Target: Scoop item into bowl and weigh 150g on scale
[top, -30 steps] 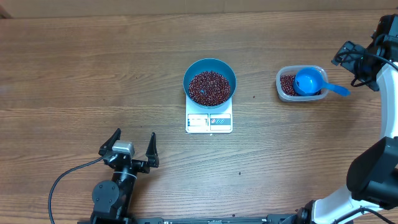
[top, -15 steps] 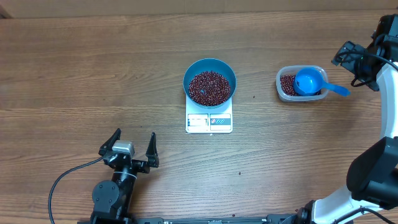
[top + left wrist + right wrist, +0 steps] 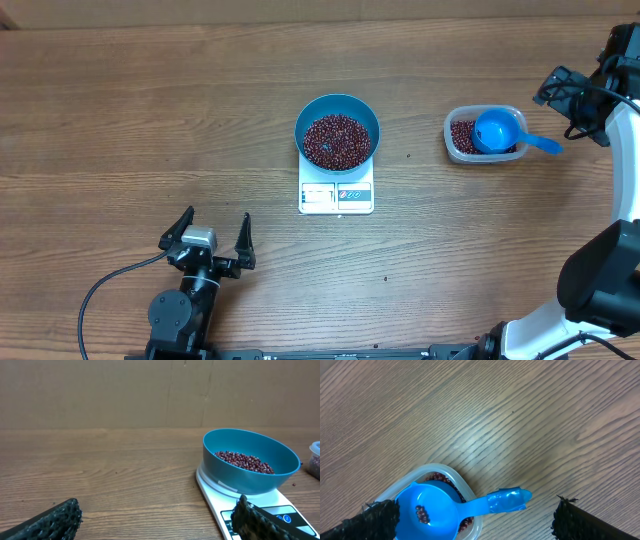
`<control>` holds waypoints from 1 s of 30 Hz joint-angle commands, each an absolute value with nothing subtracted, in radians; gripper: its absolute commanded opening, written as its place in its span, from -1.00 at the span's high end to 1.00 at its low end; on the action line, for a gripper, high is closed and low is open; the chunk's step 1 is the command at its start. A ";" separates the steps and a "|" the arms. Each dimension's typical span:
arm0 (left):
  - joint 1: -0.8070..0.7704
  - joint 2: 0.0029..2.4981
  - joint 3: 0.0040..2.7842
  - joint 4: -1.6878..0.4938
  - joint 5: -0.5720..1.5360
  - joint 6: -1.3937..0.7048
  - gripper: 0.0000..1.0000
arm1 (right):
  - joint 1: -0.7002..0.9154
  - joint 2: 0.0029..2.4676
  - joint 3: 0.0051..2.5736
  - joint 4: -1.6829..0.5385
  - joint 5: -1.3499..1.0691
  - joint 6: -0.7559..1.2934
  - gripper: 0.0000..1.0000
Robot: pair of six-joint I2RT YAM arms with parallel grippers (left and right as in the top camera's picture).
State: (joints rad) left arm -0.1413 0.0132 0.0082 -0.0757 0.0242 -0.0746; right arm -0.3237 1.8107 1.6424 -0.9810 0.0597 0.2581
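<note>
The blue bowl [image 3: 337, 104] stands on the white scale [image 3: 336, 198] mid-table, holding a layer of red-brown beans [image 3: 337, 140]. In the left wrist view the bowl [image 3: 250, 480] with its beans [image 3: 245, 461] sits ahead to the right on the scale [image 3: 215, 494]. My left gripper [image 3: 217, 217] hovers near the front edge, open and empty, well short of the scale. My right gripper [image 3: 570, 108] hovers open beside the clear tub [image 3: 455, 143] at the right. Below it, the blue scoop [image 3: 432, 510] lies in the tub [image 3: 445, 469] with a few beans in it.
The scoop's handle [image 3: 543, 145] juts out over the tub's right rim towards my right gripper [image 3: 476, 505]. A brown cardboard wall [image 3: 150, 390] backs the far side of the wooden table [image 3: 150, 110]. A black cable [image 3: 100, 285] trails from the left arm.
</note>
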 commanded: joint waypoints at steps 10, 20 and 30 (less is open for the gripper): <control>-0.131 0.005 0.005 -0.078 0.012 -0.059 -0.99 | -0.318 1.800 1.640 -0.977 0.065 0.262 -1.00; -0.131 0.005 0.005 -0.078 0.012 -0.059 -0.99 | -0.307 1.688 1.640 -0.977 0.065 0.262 -1.00; -0.131 0.005 0.005 -0.078 0.012 -0.059 -0.99 | -0.294 1.461 1.640 -0.978 0.065 0.262 -1.00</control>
State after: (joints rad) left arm -0.1413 0.0132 0.0082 -0.0757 0.0242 -0.0742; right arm -0.2974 1.5204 1.6360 -0.9810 0.0597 0.2581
